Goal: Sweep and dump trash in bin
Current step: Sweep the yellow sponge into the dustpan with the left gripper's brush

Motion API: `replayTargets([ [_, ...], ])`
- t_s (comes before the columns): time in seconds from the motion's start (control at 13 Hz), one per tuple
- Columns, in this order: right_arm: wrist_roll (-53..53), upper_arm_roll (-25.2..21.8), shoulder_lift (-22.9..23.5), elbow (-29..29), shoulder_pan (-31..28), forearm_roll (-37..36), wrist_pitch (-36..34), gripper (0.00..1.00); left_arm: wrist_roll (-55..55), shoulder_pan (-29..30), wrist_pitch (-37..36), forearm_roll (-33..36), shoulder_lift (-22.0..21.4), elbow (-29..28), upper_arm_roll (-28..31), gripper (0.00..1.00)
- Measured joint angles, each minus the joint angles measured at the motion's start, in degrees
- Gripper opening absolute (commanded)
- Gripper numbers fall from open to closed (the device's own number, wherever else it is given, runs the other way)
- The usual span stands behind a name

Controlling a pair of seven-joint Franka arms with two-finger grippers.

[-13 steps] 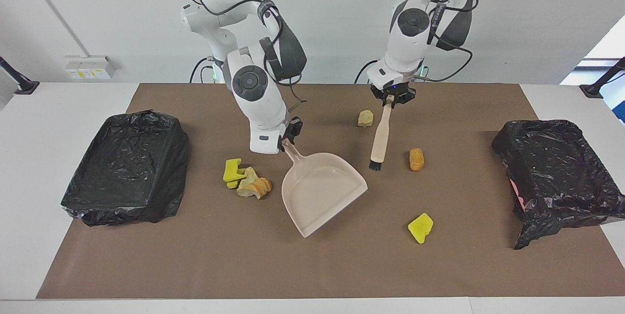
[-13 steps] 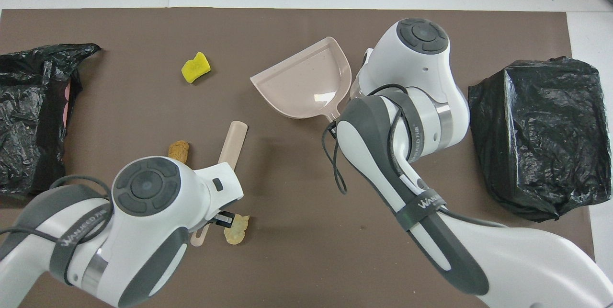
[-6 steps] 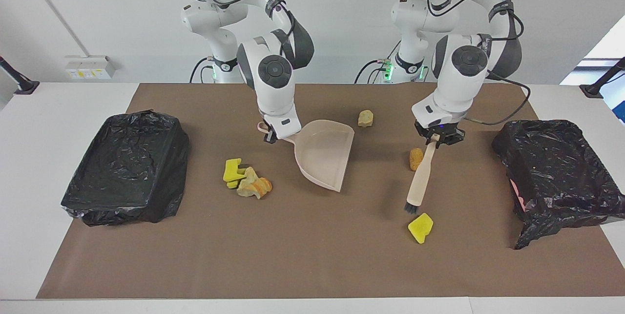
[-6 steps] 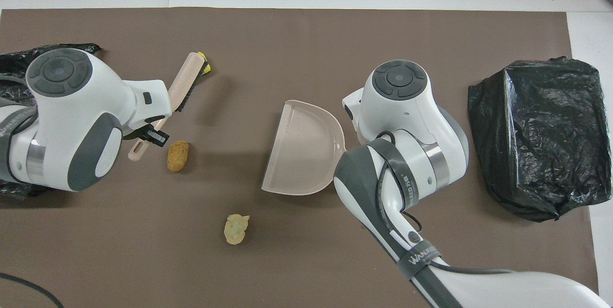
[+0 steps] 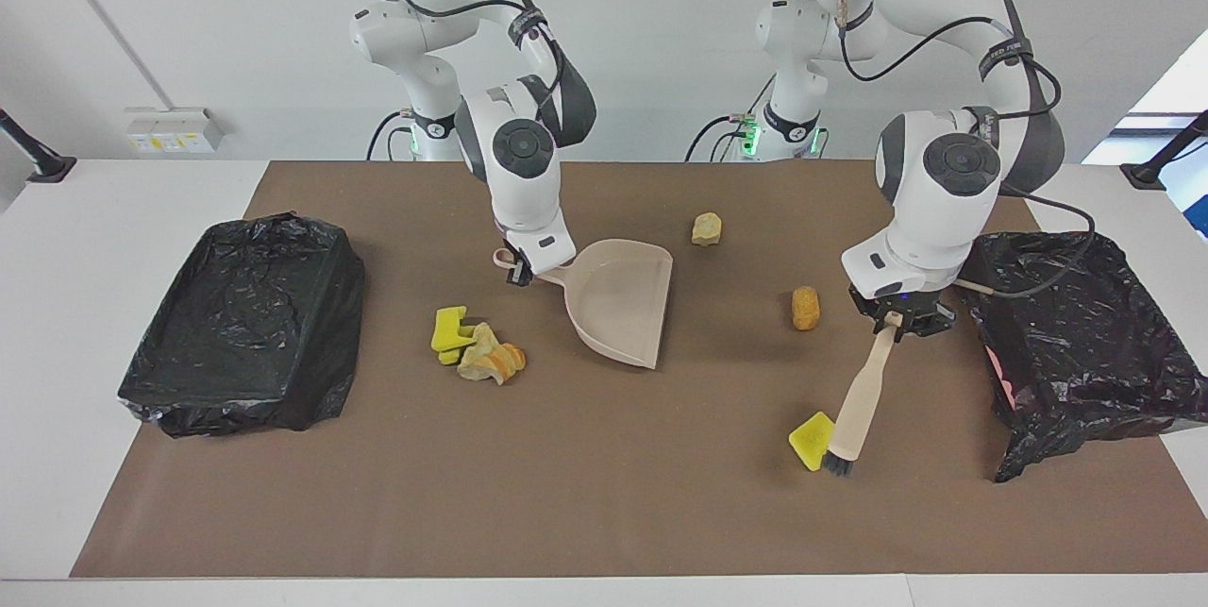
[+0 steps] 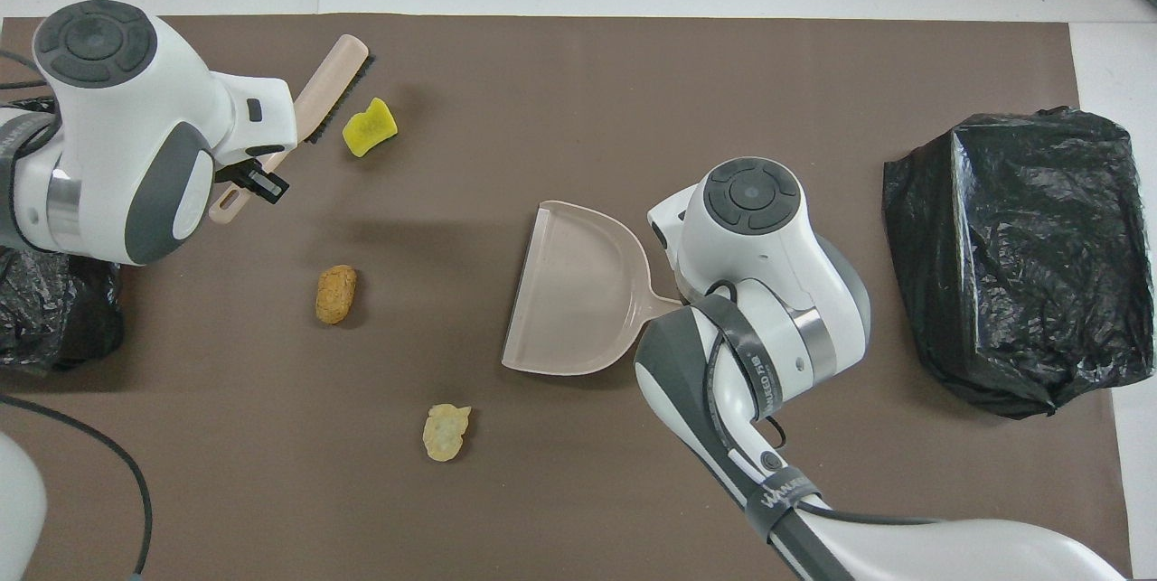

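My left gripper is clamped on the handle of the brush, with the bristles held above the mat near the yellow sponge chunk, on the side toward the left arm's end of the table, where one black-lined bin sits. My right gripper grips the handle of the dustpan, which sits mid-table with its open lip turned toward the brush. I judge the step in hand to be the start of the sweep: nothing is in the pan yet. The rest of the trash is scattered: a tan lump lies between brush and pan, a pale beige lump nearer to the robots, and a cluster of yellow and orange scraps beside the pan toward the second bin at the right arm's end. Next I should lower the bristles and draw them across the mat so the sponge slides toward the pan's lip, keeping the lip flat on the mat so the piece rides in, not under
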Motion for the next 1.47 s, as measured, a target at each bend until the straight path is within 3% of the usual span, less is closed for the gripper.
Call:
replayTargets([
  [0.23,5.6,0.3,-1.1,-1.1,2.5,-6.4,0.0,0.00,0.3,0.8,0.0,0.3,4.7,4.6,0.0,0.00],
  [0.77,7.1,0.2,-2.3,-2.8,2.7,-6.5,0.1,0.00,0.7,2.1,1.7,2.5,11.5,7.3,-1.0,0.00],
  [1.16,7.4,0.2,-2.3,-3.6,2.6,-3.8,1.0,0.00,1.1,1.5,0.4,2.6,10.5,5.3,-1.8,0.00],
  [1.47,9.1,0.5,-2.3,-3.9,3.9,-0.5,1.6,0.00,1.3,-1.5,-2.5,2.6,5.8,-0.6,-2.2,0.00],
])
